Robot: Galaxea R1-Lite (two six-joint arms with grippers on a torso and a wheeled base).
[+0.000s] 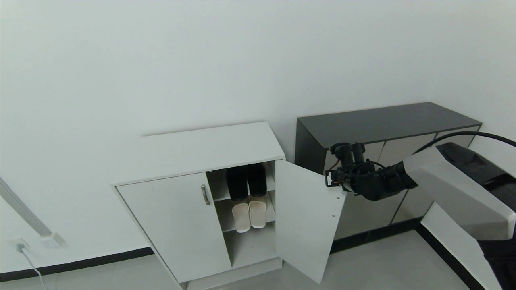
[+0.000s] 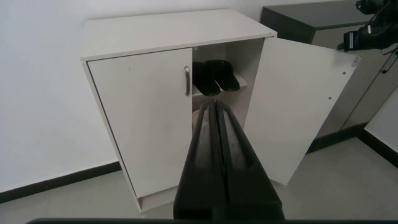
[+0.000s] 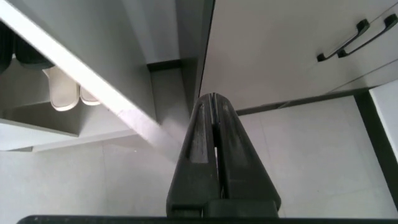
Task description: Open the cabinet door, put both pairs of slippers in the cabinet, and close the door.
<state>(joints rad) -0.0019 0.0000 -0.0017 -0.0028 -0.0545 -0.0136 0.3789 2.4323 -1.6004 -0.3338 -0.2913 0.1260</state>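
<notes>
Nothing legible: no text, label, brand, number or sign can be read (the cabinet (image 1: 209, 149), its open door (image 1: 306, 217), the black slippers (image 1: 246, 181) and the white slippers (image 1: 250, 215) show plain surfaces).
</notes>
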